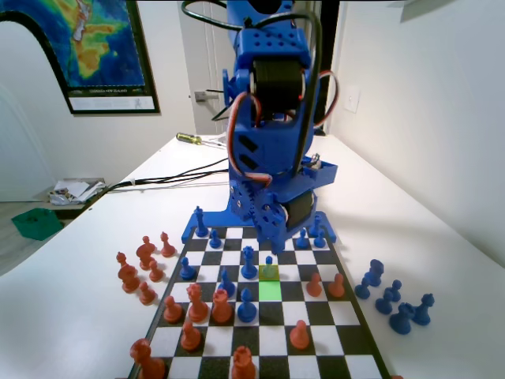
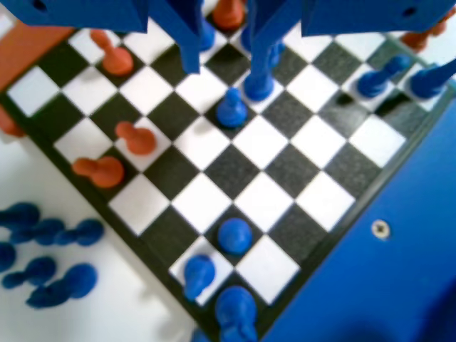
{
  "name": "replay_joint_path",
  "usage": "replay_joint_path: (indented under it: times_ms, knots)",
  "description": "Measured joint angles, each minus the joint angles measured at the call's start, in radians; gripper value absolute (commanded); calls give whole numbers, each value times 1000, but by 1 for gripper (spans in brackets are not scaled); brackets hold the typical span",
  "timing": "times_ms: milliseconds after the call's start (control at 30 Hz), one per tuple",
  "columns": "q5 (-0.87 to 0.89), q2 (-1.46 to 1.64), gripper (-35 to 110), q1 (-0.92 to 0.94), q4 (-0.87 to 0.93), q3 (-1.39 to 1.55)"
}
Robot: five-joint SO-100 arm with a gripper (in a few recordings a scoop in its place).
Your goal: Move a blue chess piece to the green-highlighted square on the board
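The blue chess piece [image 1: 269, 262] stands upright on the yellow-olive square [image 1: 269, 272] in the middle of the board [image 1: 347, 332], in the half nearer the blue arm, with the green-highlighted square [image 1: 270, 290] touching that square on the side toward the fixed camera. In the wrist view the pawn [image 2: 231, 108] sits on a dark square just below the gripper [image 2: 224, 60], whose two jaws hang spread apart with nothing between them; whether the tips are level with the pawn's head I cannot tell, as that view is blurred. The pawn's long axis runs straight up from flared base to ball head, with no lean that I can make out, so it offers the same grip from any side. My worry is the crowding: a taller blue piece [image 2: 260, 75] stands just beside it, close against one jaw, and a descent slightly off line could knock that neighbour or tip the pawn. A pinch on the round head alone could also let it slip and drop short of the green square, or land it straddling a border.
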Motion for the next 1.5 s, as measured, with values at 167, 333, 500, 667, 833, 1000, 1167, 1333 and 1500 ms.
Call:
replay_joint_path:
  times_ms: [167,333,500,667,833,1000,1167,1333,1500]
  knots:
    - [-9,-32,12,3,-21,-2]
    - [-18,-69,12,8,-35,-2]
    - [-29,-95,12,11,-60,-3]
    - [-35,-123,12,20,-78,-6]
    - [-49,-149,12,26,-81,-12]
    - [-52,-176,12,29,-97,-23]
    - [-54,-178,12,29,-110,-26]
    - [-46,-178,12,23,-127,-26]
    - [-43,-178,12,12,-124,-25]
